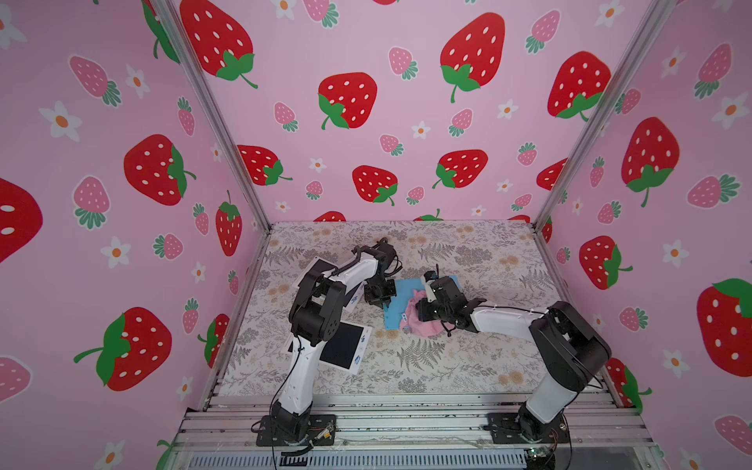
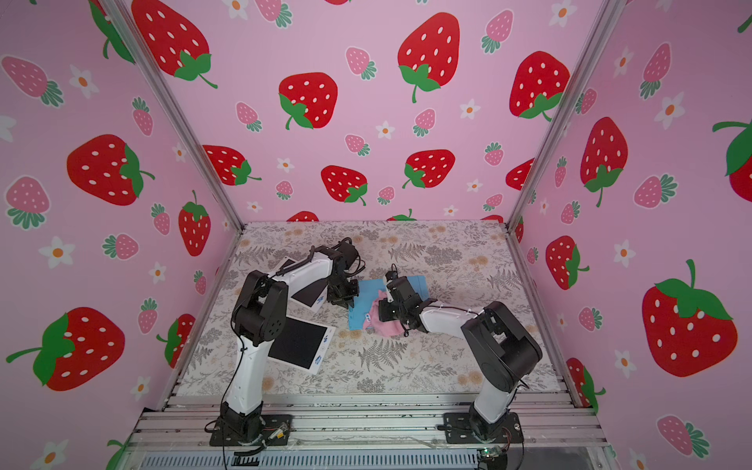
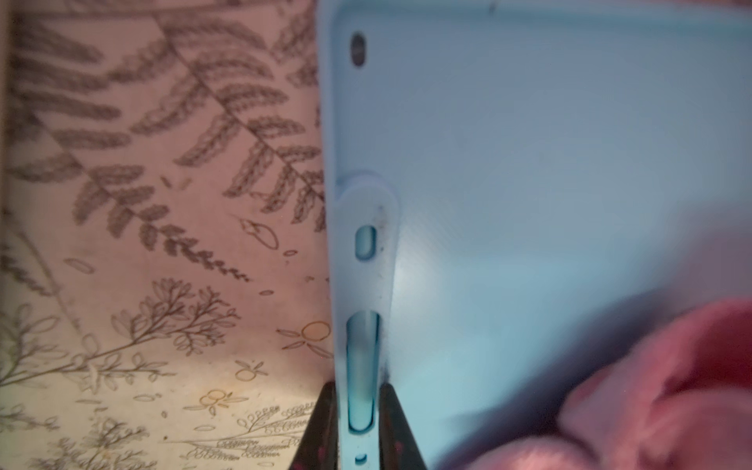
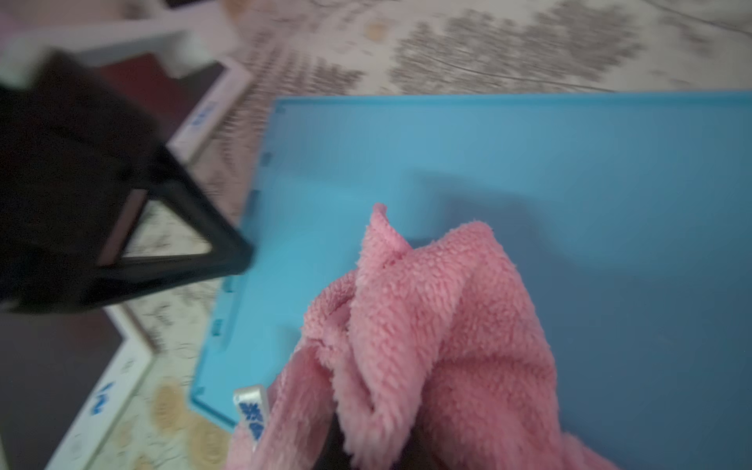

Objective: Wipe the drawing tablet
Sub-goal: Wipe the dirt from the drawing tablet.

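Fern-print tabletop (image 1: 427, 358), apparently matte, inside strawberry-papered walls (image 1: 366, 122).

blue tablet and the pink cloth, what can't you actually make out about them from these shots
- Blue tablet: in both top views the right arm and pink cloth cover much of it, so how much is wiped is unclear.
- Cloth: in the right wrist view the frame edge cuts it off, hiding the right gripper's jaws.
- Cloth in the left wrist view: blurred.
- Left gripper: only its fingertips show, at the tablet's edge.
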